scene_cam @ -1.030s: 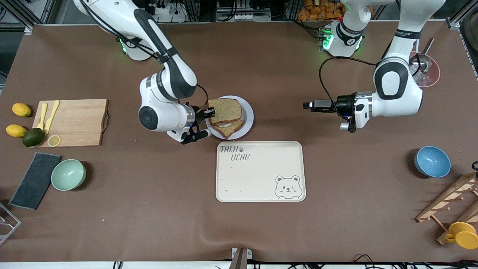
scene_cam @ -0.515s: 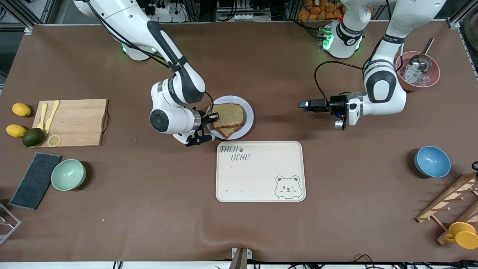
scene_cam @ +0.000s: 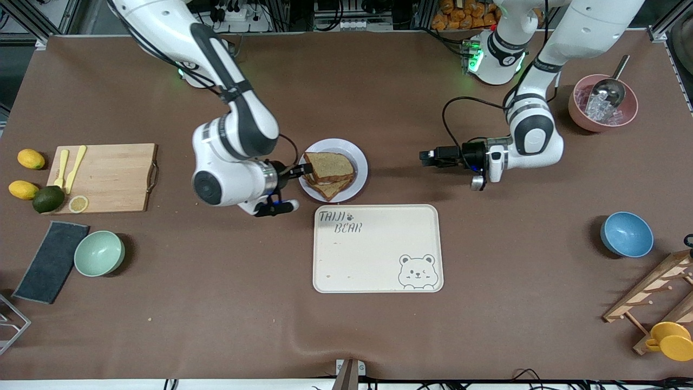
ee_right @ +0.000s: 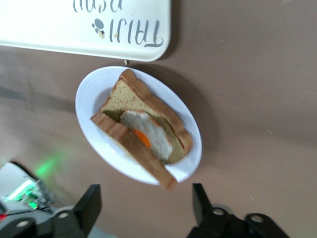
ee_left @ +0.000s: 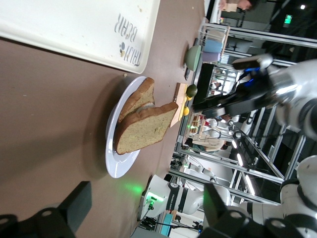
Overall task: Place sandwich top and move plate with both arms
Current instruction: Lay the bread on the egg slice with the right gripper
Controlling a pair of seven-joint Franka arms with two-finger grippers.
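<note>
The white plate (scene_cam: 359, 158) (ee_right: 94, 96) (ee_left: 118, 163) bears the sandwich. The brown sandwich top (scene_cam: 329, 164) (ee_left: 144, 130) (ee_right: 132, 151) rests tilted on the lower slice, with the fried egg (ee_right: 146, 131) showing between them. My right gripper (scene_cam: 300, 171) (ee_right: 146, 208) is open just off the plate's rim, at the right arm's end, holding nothing. My left gripper (scene_cam: 429, 157) (ee_left: 143, 215) hovers open and low over the bare table toward the left arm's end, pointing at the plate.
A cream bear-printed tray (scene_cam: 378, 249) lies just nearer the front camera than the plate. A cutting board (scene_cam: 108, 176), lemons, an avocado and a green bowl (scene_cam: 99, 253) sit at the right arm's end. A blue bowl (scene_cam: 626, 234), a pink bowl (scene_cam: 602, 103) and a wooden rack sit at the left arm's end.
My right gripper has opened and let go of the sandwich top, which now rests on the sandwich, and drawn back a little. My left gripper has moved closer to the plate.
</note>
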